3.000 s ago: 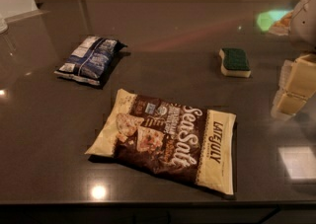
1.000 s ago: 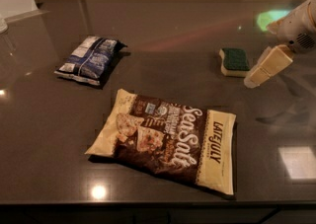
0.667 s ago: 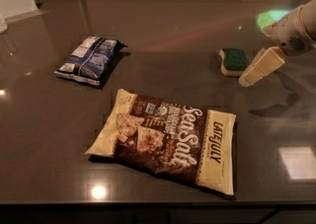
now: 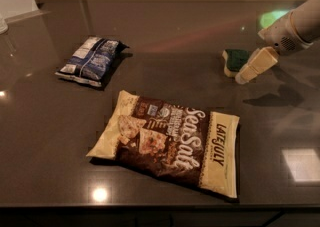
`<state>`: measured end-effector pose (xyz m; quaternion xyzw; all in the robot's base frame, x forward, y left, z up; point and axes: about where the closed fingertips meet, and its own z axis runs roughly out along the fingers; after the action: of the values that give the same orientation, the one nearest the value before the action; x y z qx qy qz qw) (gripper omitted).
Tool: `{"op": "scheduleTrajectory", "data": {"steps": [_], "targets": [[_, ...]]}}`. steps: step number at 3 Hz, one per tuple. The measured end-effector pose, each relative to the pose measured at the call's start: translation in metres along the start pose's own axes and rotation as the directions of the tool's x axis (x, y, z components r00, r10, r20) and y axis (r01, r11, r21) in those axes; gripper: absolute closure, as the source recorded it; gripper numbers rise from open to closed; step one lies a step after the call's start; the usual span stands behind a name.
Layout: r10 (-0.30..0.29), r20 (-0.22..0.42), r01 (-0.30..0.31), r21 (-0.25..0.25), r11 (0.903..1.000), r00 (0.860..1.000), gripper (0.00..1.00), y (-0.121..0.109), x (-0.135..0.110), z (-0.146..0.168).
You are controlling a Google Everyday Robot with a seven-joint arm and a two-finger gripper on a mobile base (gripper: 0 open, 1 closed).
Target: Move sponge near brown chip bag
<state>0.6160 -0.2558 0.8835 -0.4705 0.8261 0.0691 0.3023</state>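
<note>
Sponge (image 4: 234, 60): is being shown resting on the counter (image 4: 165, 26), far right, well apart from the brown chip bag (image 4: 170, 138).
Gripper (image 4: 256, 65): is being held just beside the sponge, possibly touching; it is open and empty.
Bearing: the sponge is being flanked on its outer side; the bag is lying opposite, frontward.

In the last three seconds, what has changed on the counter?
The gripper swung in from the right edge, leftward and slightly farther back, and is now at the right side of the sponge; no hold is visible. The sponge, the brown chip bag and the blue bag stayed where they were.
</note>
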Motion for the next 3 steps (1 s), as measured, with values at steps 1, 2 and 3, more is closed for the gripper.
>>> {"op": "scheduleTrajectory", "data": {"steps": [1,2,3], "targets": [[0.016,-0.018,-0.016,-0.019,0.9997,1.000,0.00,-0.017,-0.002,0.023],[0.025,-0.037,-0.026,-0.031,0.9992,0.999,0.00,-0.030,-0.003,0.042],[0.030,-0.059,-0.032,-0.034,0.9989,0.998,0.00,-0.037,0.002,0.054]]}}
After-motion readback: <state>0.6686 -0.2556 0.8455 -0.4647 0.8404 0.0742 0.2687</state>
